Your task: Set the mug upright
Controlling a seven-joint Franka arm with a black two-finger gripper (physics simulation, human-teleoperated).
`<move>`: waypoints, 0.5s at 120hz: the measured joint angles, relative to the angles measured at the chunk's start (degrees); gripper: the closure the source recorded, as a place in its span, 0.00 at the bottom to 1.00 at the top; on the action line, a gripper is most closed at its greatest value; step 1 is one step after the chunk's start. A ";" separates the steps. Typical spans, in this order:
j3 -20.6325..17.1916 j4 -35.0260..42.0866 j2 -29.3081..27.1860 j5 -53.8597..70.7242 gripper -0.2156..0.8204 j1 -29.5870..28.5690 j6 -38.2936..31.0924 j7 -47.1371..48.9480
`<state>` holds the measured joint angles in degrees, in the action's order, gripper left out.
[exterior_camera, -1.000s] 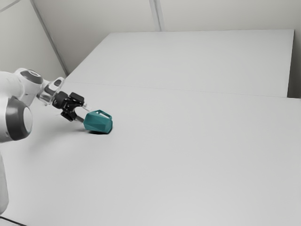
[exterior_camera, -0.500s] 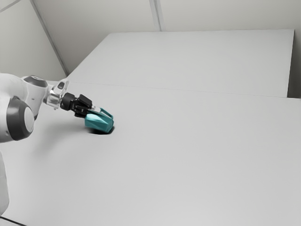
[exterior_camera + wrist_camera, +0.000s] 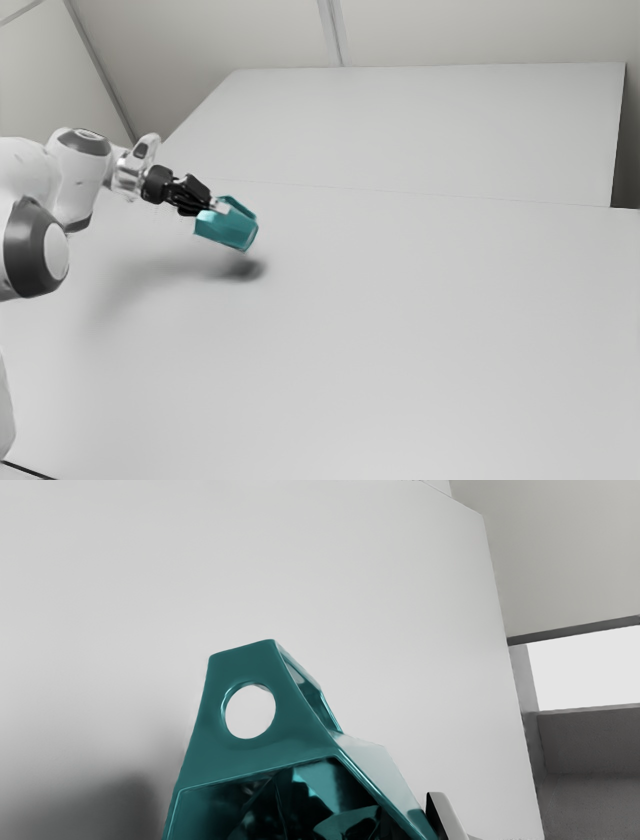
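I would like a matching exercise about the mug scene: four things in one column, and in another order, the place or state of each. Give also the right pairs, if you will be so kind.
Things
1. Mug
2. Handle
3. Shadow
4. Jaws

Places and states
A. Dark patch on the table
B. Closed on the teal drinking vessel
C. Pierced by a round hole
D. Tilted, raised clear of the white surface

Right pairs: 1-D, 2-C, 3-A, 4-B
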<state>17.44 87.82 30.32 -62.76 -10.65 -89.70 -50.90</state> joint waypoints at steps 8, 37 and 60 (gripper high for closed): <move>-0.57 -1.60 -2.38 3.34 0.96 1.48 -0.80 0.21; -10.64 -3.59 -4.52 47.20 0.96 5.92 -17.14 3.92; -10.80 -0.96 -2.96 62.60 0.97 8.07 -28.70 10.29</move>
<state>6.64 86.85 27.36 -0.16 -2.58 -118.40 -40.62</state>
